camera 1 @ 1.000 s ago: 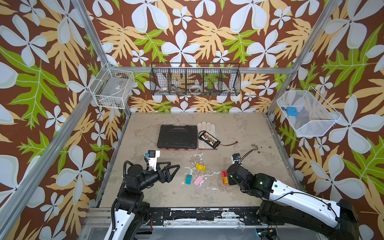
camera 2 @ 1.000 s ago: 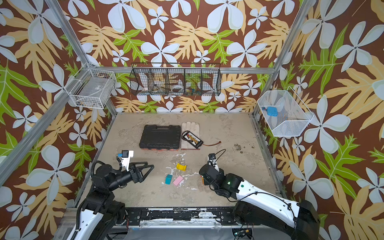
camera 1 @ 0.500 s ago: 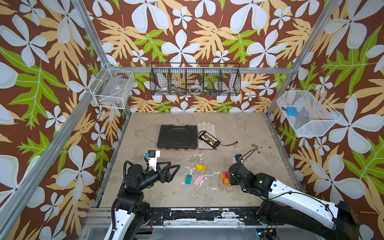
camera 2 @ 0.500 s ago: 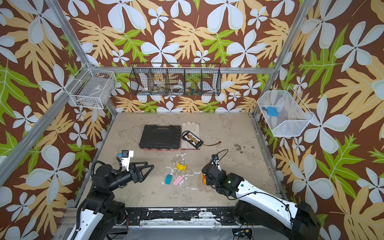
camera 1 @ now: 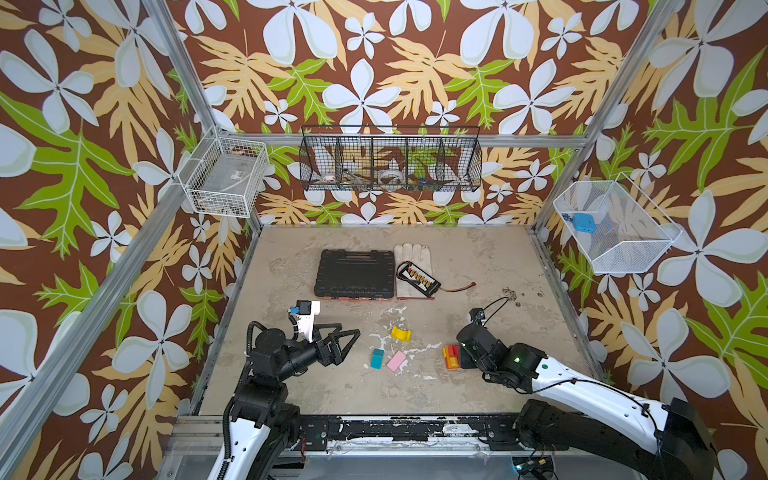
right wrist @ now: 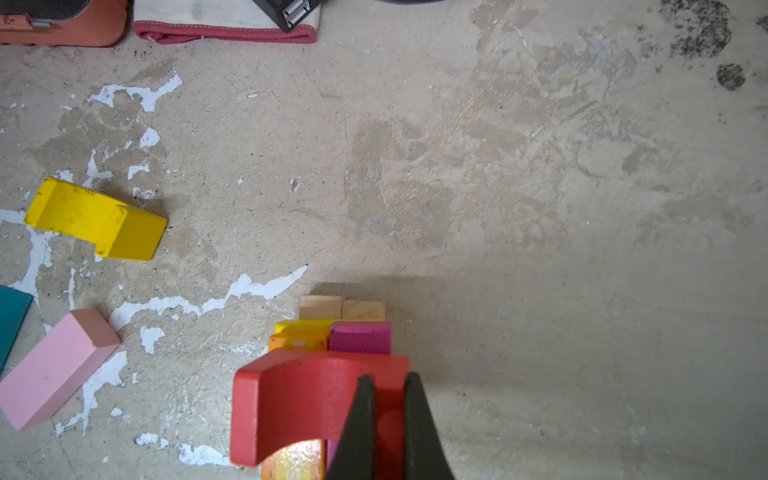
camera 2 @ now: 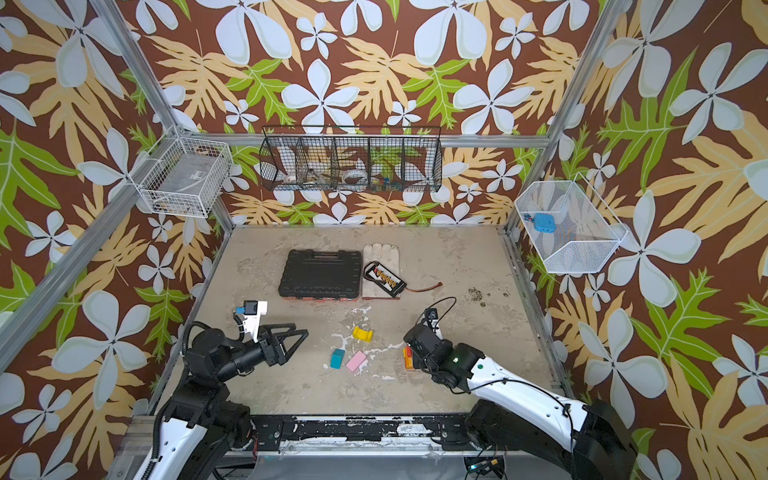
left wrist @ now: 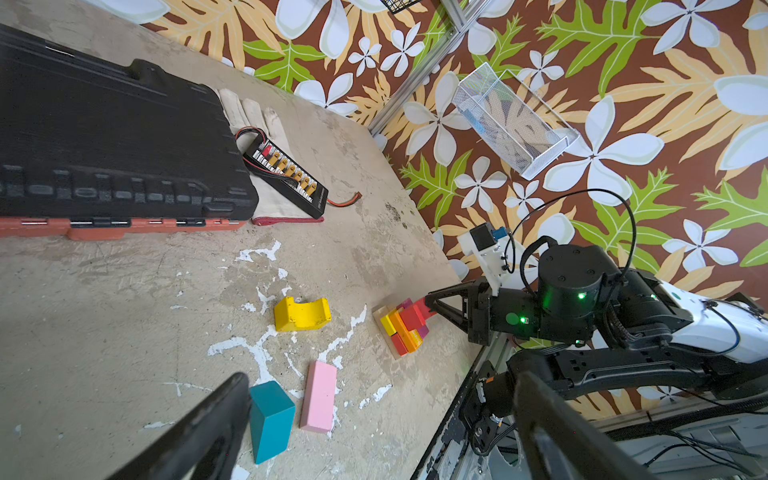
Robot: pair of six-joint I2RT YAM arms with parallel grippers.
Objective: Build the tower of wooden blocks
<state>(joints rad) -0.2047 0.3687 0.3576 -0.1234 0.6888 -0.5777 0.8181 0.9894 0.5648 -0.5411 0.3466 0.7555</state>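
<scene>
**Top views.** In both top views the tower (camera 1: 450,358) stands in front of the black tool case (camera 1: 354,274), off its right corner. My right gripper (camera 1: 460,352) is on the tower. My left gripper (camera 1: 347,347) hangs in front of the case's left end, spread wide and empty. The yellow arch block (camera 1: 401,333), teal block (camera 1: 377,358) and pink block (camera 1: 396,360) lie loose in front of the case's right half.

**Left wrist view.** The tower's layers look staggered. The red arch block (left wrist: 413,316) is uppermost, at my right jaws. I cannot tell whether it is seated or just above the stack.

**Right wrist view.** My jaws are narrow, pinched on one leg of the red arch block. Its free leg overhangs the yellow and orange layers.

**Risk.**
- Letting go of an off-centre arch may rock it off the stack.
- Dragging a finger out, or pressing down, could shear the staggered layers and topple the tower.

**Versus a second ago.**
- My right wrist has edged slightly away from the loose blocks.
- In a top view the stack's orange side (camera 2: 408,358) now shows where the gripper covered it.
- The left arm and the loose blocks are unchanged.
</scene>
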